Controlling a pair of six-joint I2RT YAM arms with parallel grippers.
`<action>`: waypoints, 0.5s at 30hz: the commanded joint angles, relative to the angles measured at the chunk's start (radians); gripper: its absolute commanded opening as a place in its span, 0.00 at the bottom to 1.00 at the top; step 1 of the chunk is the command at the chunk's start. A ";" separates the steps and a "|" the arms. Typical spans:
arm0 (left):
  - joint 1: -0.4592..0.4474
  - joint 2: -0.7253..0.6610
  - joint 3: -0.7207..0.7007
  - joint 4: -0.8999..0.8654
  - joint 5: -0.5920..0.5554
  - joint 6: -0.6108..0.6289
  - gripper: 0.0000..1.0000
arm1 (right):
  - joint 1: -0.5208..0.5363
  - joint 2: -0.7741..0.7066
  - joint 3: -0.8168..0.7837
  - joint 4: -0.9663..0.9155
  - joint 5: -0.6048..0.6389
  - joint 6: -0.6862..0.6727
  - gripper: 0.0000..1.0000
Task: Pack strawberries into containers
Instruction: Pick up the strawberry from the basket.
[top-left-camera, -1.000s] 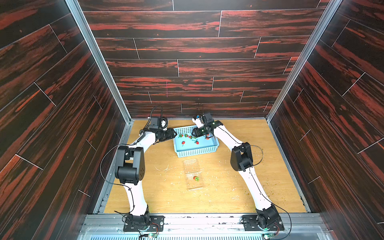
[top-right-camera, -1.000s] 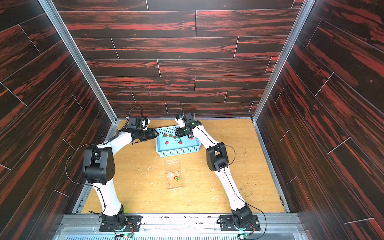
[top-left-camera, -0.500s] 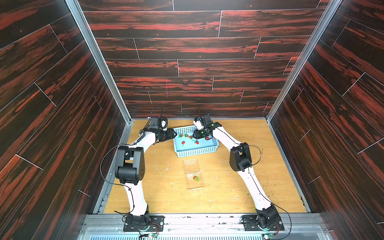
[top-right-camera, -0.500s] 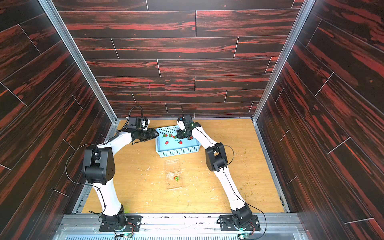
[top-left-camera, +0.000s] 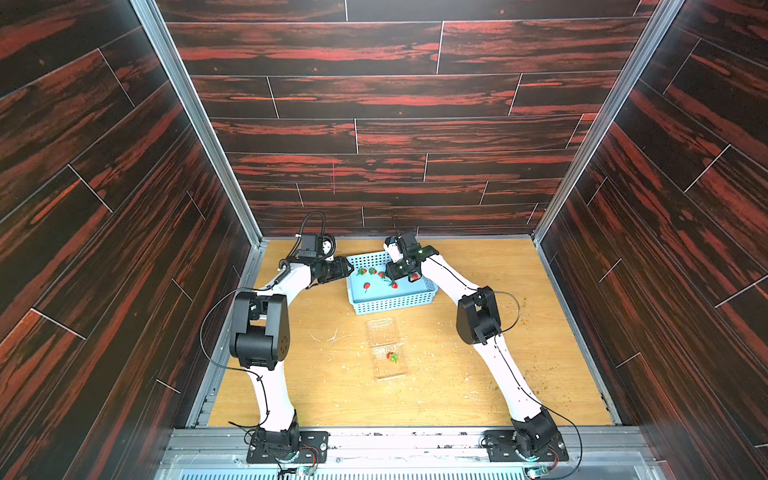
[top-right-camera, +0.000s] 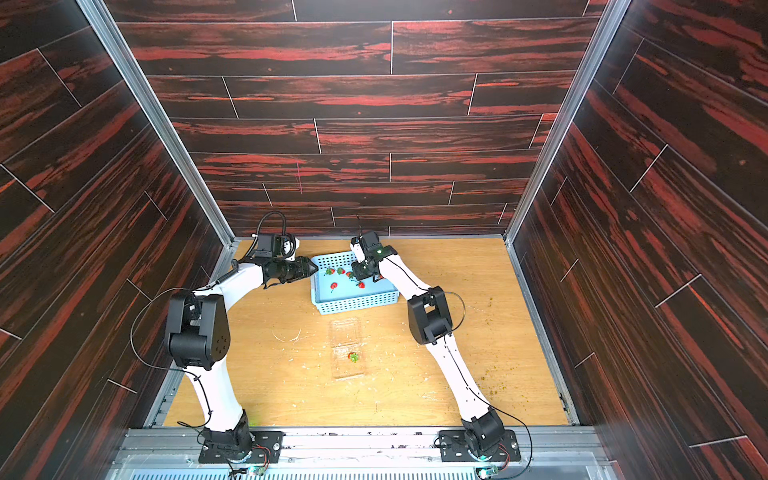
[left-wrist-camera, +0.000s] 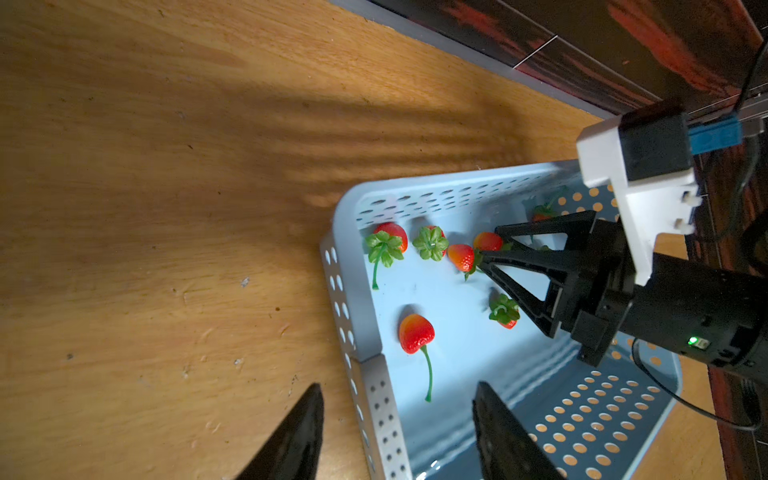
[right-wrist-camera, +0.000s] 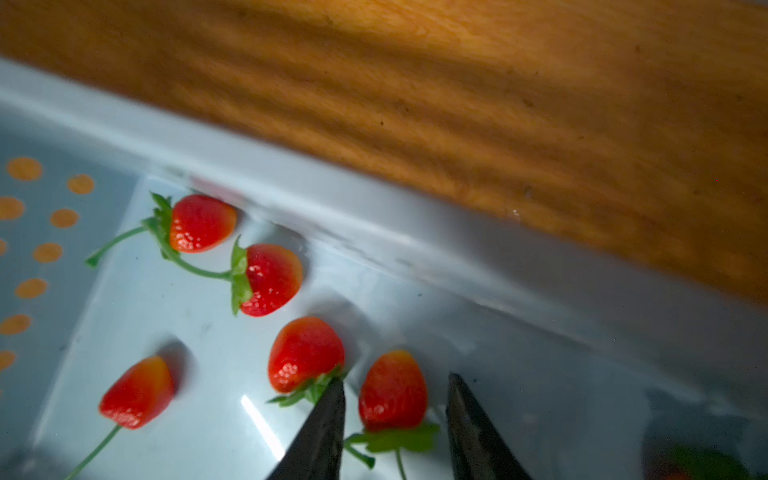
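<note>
Several strawberries (top-left-camera: 367, 286) lie in the light blue basket (top-left-camera: 395, 305) at the back of the table. My right gripper (right-wrist-camera: 395, 381) reaches down into the basket, open, its fingers on either side of one strawberry (right-wrist-camera: 392, 390) with a small gap on each side. A second berry (right-wrist-camera: 305, 353) lies against one finger's outer side. My left gripper (left-wrist-camera: 397, 392) is open and hovers above and beside the basket's left wall (left-wrist-camera: 380, 399). The clear container (top-left-camera: 384, 347) lies open in front of the basket, with one strawberry (top-left-camera: 392, 356) in it.
The dark panelled back wall (top-left-camera: 374, 208) rises close behind the basket. Both arms arch in from the front rail, their elbows (top-left-camera: 259, 328) standing high on either side of the container. Small crumbs dot the wooden table (top-left-camera: 519, 365).
My right gripper has shifted slightly left and lower inside the basket, and its jaws have narrowed around a berry. The left arm has not moved.
</note>
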 joint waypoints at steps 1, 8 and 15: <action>0.007 -0.067 -0.019 -0.020 -0.002 0.017 0.59 | 0.014 0.039 0.013 -0.070 0.066 -0.033 0.43; 0.012 -0.072 -0.021 -0.023 -0.005 0.020 0.59 | 0.021 0.033 0.012 -0.071 0.103 -0.044 0.32; 0.016 -0.080 -0.030 -0.021 -0.009 0.020 0.59 | 0.018 -0.076 -0.067 -0.011 0.084 -0.036 0.25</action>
